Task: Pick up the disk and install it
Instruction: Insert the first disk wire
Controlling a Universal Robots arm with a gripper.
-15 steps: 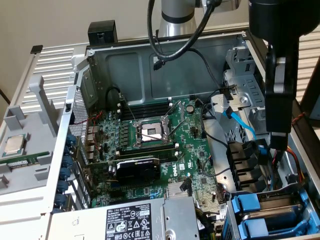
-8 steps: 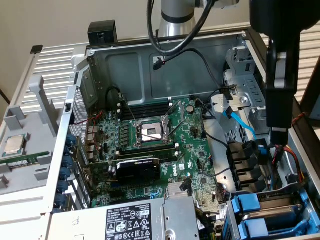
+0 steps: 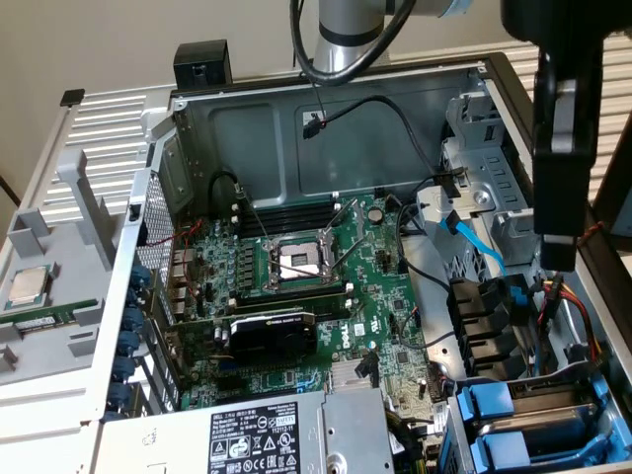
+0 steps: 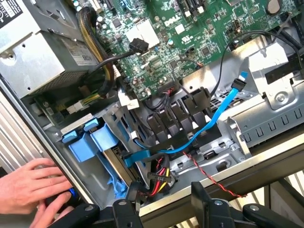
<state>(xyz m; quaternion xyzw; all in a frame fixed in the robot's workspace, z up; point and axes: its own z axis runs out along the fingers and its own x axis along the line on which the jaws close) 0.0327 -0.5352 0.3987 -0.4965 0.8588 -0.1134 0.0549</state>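
Observation:
Two blue plastic carriers (image 3: 489, 405) stand side by side in the drive bay at the case's near corner on the exterior view's right. The metal edge of a disk (image 4: 115, 164) shows inside one carrier (image 4: 102, 140); its label is hidden. My gripper (image 3: 558, 252) hangs above the case's side wall on the exterior view's right, over the drive cage. In the wrist view its black fingers (image 4: 205, 204) stand apart. The gripper (image 4: 166, 211) is open and holds nothing, well above the carriers.
A person's hand (image 4: 33, 187) rests on a black device outside the case, beside the blue carriers. Inside the case lie the motherboard (image 3: 296, 286), a black graphics card (image 3: 272, 334), the power supply (image 3: 257, 434) and a blue data cable (image 4: 223, 107). A loose processor chip (image 3: 28, 286) sits outside the case.

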